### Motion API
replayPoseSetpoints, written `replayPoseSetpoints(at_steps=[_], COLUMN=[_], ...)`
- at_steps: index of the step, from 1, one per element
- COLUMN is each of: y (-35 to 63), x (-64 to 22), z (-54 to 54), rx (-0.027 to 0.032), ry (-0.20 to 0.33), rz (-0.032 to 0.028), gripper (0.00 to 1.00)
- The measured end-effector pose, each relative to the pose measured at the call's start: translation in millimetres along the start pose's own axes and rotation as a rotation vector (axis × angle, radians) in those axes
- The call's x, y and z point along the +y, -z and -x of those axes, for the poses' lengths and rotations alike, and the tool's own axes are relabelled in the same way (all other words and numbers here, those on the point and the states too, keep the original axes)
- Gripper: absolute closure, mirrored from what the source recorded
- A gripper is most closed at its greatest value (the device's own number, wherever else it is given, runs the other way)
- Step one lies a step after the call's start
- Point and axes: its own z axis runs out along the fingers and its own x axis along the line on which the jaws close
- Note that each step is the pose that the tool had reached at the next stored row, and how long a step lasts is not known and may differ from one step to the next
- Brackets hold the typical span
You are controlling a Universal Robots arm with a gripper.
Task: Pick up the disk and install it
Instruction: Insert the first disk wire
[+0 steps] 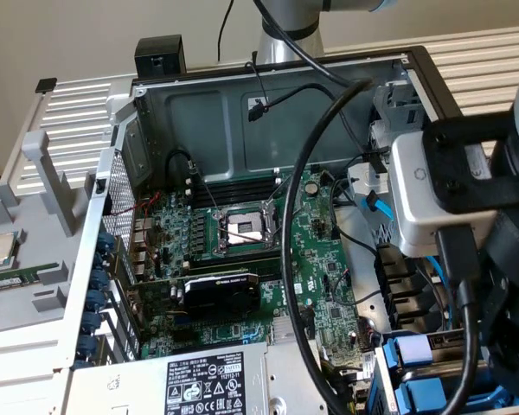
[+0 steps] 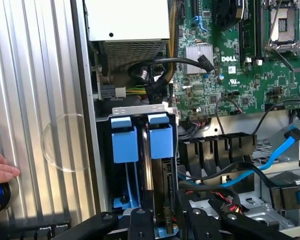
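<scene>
- Gripper [image 2: 165, 220] is clenched on the disk [image 2: 166, 187], one black finger [image 2: 140, 222] on each side.
- Disk stands on edge in the drive bay [image 2: 140, 107], just beside two blue tabs [image 2: 125, 137].
- Green motherboard [image 2: 250, 75] lies beyond the bay.
- Person's hand [image 2: 0, 170] rests on the ribbed metal table [image 2: 40, 75], outside the case.

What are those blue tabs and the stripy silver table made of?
The blue tabs look like plastic: one solid colour, smooth, moulded shapes with a dull sheen. The stripy table looks like bare metal, probably aluminium: it is silver-grey, with long straight ridges that catch the light.
</scene>
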Motion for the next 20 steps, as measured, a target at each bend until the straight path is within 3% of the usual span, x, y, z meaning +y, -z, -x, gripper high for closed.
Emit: replayPoseSetpoints(at_steps=[4, 8, 20], y=[-1.6, -1.9, -3.1], x=[-0.1, -1.3, -6.9], z=[-0.7, -1.0, -4.4], rx=[-0.0047, -0.0052, -0.0165], ry=[-0.001, 0.006, 0.057], rz=[0.0062, 0.0132, 0.0235], gripper=[0.69, 0.69, 0.69])
